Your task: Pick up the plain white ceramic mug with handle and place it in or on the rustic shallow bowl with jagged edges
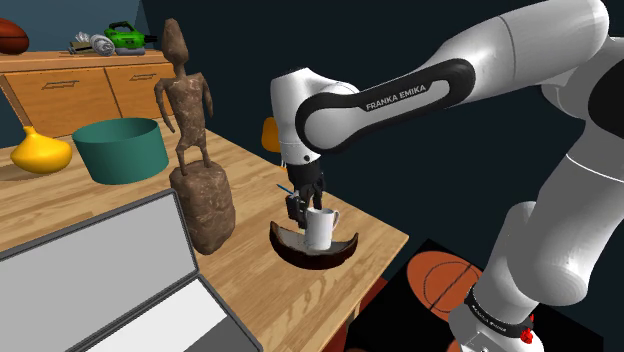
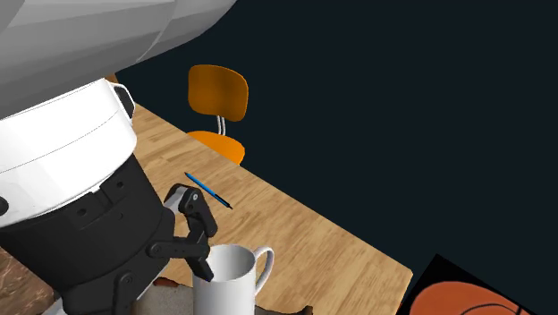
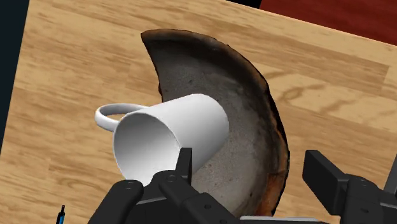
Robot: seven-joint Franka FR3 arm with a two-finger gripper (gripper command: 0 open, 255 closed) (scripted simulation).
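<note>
The two black fingers (image 3: 327, 181) stand wide apart. One fingertip is right beside the white mug's (image 3: 178, 133) wall near the rim and the other is well away from the mug on the same side, so nothing is clasped. The mug stands upright in the dark, rough-edged shallow bowl (image 1: 296, 252) near the wooden table's (image 1: 375, 238) corner, with its handle turned away from the gripper (image 1: 305, 205).

In the shoulder view the white arm (image 1: 400, 95) reaches from the lower right across to the left with its forearm roughly level. The wrist bends down so the hand points at the bowl from just above the mug.

A blue pen (image 2: 207, 190) lies on the table just beyond the hand, and a carved wooden figure (image 1: 195, 150) stands upright nearby.
</note>
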